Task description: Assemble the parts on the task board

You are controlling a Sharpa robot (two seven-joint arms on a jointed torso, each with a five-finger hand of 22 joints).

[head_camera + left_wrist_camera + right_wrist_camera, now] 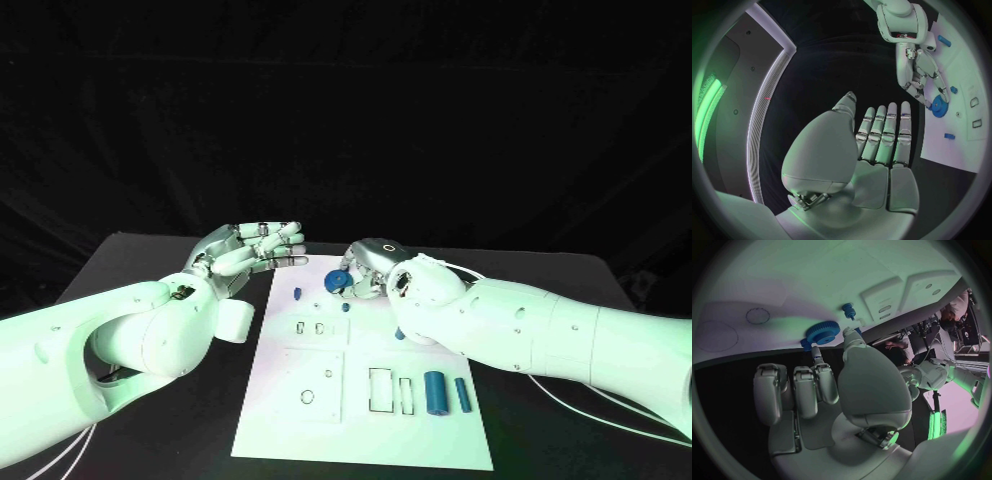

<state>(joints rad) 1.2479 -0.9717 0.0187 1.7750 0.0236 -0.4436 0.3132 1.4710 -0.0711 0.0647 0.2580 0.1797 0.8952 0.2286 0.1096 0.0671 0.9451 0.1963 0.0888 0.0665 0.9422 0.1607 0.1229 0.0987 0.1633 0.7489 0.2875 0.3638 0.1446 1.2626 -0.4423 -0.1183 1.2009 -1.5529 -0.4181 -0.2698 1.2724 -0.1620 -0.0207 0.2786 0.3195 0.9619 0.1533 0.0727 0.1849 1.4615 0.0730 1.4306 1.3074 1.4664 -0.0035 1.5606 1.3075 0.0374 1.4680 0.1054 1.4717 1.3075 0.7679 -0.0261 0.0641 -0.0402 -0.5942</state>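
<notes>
At the far end of the task board (361, 400), the right hand (372, 268) is letting go of a blue gear (338, 280) between thumb and fingertips, on the white surface; in the right wrist view the gear (822, 332) sits at the tips of the fingers (819, 360), its toothed rim facing the board, while the remaining fingers stay curled back toward the palm. Just beside the gear, on the board, stands a small blue peg (848, 310), and a second small blue piece (296, 293) lies on the board between the two hands. The left hand (257, 250) hangs beside the board's left edge, apart from it and higher than the right hand — it holds nothing, and the left wrist view shows its fingers (882, 132) straight, side by side, with the thumb set slightly off. The same view shows the right hand (923, 75) across from it with the gear (939, 107) at its fingertips. Nearer the robot than the right hand, under its forearm, two blue cylinders — a thick one (436, 393) and a thin one (462, 395) — lie side by side on the board next to a rectangular recess (381, 390).
</notes>
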